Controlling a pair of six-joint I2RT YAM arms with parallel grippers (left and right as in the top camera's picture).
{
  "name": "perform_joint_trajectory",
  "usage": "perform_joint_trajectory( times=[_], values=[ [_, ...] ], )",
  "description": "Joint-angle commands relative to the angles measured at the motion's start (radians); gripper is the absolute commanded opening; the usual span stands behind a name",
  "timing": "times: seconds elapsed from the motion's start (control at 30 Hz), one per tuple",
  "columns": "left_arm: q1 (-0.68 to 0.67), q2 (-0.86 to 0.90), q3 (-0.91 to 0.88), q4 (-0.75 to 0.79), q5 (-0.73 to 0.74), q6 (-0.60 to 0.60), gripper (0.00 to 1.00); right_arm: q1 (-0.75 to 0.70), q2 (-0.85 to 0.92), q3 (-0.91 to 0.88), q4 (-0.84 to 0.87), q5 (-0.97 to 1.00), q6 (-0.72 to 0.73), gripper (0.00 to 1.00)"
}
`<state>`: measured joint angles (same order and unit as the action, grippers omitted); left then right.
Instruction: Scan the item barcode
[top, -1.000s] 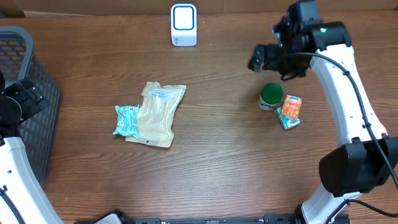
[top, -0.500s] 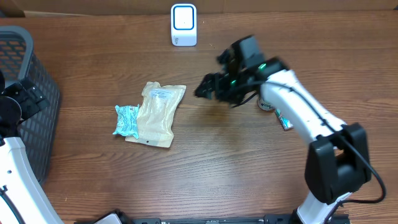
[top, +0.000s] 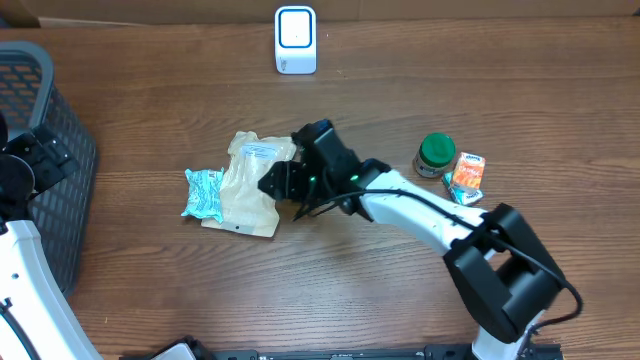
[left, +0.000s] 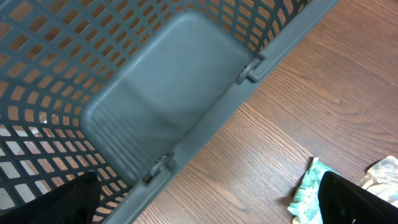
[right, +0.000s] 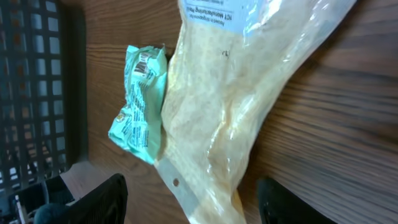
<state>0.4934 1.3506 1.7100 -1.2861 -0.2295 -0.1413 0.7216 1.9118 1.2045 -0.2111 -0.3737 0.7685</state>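
Note:
A tan plastic pouch (top: 252, 185) with a white printed label lies flat left of the table's middle. My right gripper (top: 275, 183) is low at the pouch's right edge. In the right wrist view the pouch (right: 236, 106) runs down between the two dark fingers (right: 99, 202), which stand apart on either side of its lower end, so the right gripper (right: 193, 208) is open. A white barcode scanner (top: 295, 40) stands at the back edge. My left gripper (left: 205, 211) hangs wide open over the basket's rim, holding nothing.
A teal snack packet (top: 205, 193) lies against the pouch's left side. A dark grey mesh basket (top: 45, 110) fills the far left. A green-lidded jar (top: 436, 155) and an orange packet (top: 466, 175) sit to the right.
The right arm swung from the back right, past the green-lidded jar, leftward and down to the pouch, and its jaws narrowed. The left arm has not moved.

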Motion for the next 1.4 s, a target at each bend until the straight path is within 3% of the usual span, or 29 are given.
perform_joint_trajectory(
  times=[0.0,0.33,0.43,0.6,0.73,0.93,1.1,1.37],
  values=[
    [0.002,0.003,0.008,0.0,-0.013,0.014,1.0,-0.005,0.079,-0.006,0.032,0.043,0.047,0.64],
    [0.002,0.003,0.008,0.001,-0.013,0.014,1.0,0.003,0.179,-0.006,0.237,0.014,0.047,0.63],
    [0.002,0.003,0.008,0.0,-0.013,0.014,1.0,0.004,0.2,-0.006,0.288,0.019,0.047,0.59],
    [0.002,0.003,0.008,0.0,-0.013,0.014,0.99,0.004,0.209,-0.006,0.299,0.06,0.055,0.47],
    [0.002,0.003,0.008,0.0,-0.013,0.014,1.0,0.004,0.209,-0.006,0.268,0.035,0.049,0.25],
    [0.002,0.003,0.008,0.0,-0.013,0.014,1.0,-0.029,0.179,-0.005,0.262,-0.073,-0.017,0.04],
    [0.002,0.003,0.008,0.0,-0.013,0.014,1.0,-0.068,0.065,0.012,0.094,-0.048,-0.128,0.04],
    [0.002,0.003,0.008,0.0,-0.013,0.014,1.0,-0.092,-0.164,0.191,-0.377,0.164,-0.352,0.04]
  ],
)
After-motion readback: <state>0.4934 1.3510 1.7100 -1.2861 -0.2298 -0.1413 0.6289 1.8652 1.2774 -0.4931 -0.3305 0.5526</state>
